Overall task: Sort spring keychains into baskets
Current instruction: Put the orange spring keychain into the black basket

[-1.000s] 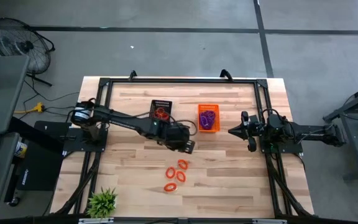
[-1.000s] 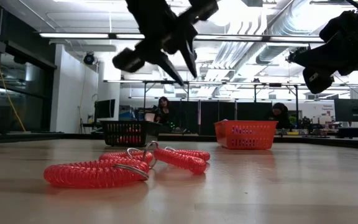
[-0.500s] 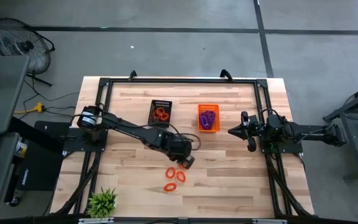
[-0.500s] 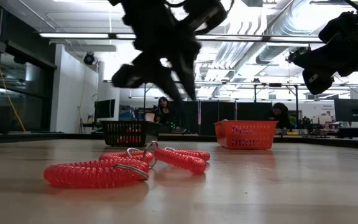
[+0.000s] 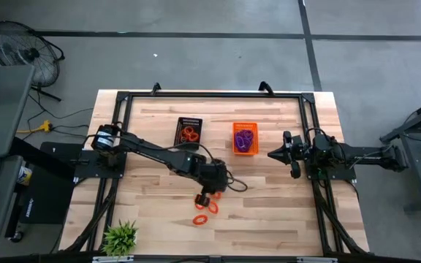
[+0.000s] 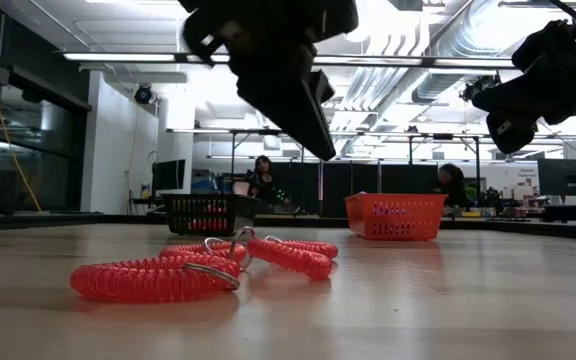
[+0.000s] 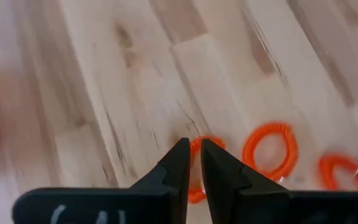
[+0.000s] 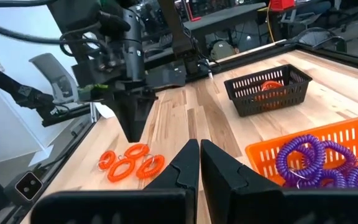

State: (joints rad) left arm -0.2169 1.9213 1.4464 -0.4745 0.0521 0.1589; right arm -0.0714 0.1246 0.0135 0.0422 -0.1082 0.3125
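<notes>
Now | left gripper (image 7: 191,155) nearly closed, empty, above orange keychains (image 5: 205,208) | plant (image 5: 120,238) nearby

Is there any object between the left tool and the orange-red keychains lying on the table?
Nothing visible is in the way. The left tool hangs just above the orange-red keychains, its fingers nearly together, with only bare wooden table around them. The black basket stands farther back, off to the side.

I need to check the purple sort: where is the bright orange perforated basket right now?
In the high view the bright orange perforated basket sits at the table's far middle, right of the black perforated basket, with the waiting right gripper just beyond it.
</notes>
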